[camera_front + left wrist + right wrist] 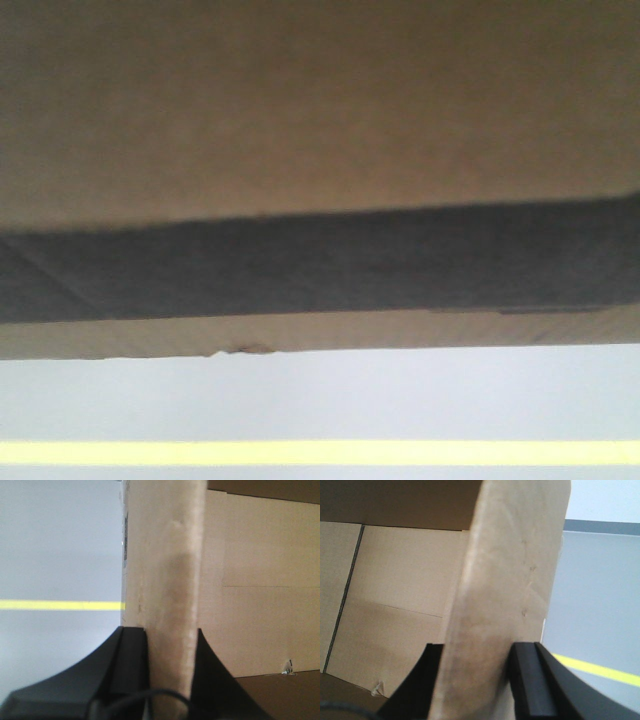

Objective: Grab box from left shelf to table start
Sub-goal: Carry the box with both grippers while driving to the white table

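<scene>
Filling most of the front view, the box (pixel 300 110) is leaving open pale surface (pixel 320 390) with a yellow stripe (pixel 320 452) past its lower edge; the left gripper (pixel 170 640) and right gripper (pixel 477 652) are each clamping one of its walls.

Evenly lit pale grey floor (pixel 320 395) crossed by one straight yellow stripe (pixel 320 453); right wrist view: darker grey-blue band (pixel 602 527) beneath a paler wall (pixel 605 500)

Brown box (pixel 320 100) (wide black band (pixel 320 265)); bright yellow stripe (pixel 320 453).
</scene>
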`<state>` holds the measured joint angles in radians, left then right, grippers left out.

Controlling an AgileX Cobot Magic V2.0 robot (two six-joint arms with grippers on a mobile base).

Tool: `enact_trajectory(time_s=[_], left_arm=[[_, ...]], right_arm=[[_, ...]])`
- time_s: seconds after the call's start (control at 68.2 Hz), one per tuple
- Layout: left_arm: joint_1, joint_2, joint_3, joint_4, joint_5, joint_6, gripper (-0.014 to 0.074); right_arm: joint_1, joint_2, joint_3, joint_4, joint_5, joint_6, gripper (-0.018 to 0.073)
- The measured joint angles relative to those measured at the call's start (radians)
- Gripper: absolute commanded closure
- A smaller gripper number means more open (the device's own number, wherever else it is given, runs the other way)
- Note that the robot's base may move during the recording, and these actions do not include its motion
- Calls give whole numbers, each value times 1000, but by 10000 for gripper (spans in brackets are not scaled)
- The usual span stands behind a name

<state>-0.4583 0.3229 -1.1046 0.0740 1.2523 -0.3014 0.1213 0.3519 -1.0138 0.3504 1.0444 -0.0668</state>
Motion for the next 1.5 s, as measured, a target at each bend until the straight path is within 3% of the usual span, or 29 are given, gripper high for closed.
enact_trajectory(time_s=[1.496], left_arm=[[0,-2,0,0,0,0,697]], right_arm=[[-2,0,0,2,5,0,502]])
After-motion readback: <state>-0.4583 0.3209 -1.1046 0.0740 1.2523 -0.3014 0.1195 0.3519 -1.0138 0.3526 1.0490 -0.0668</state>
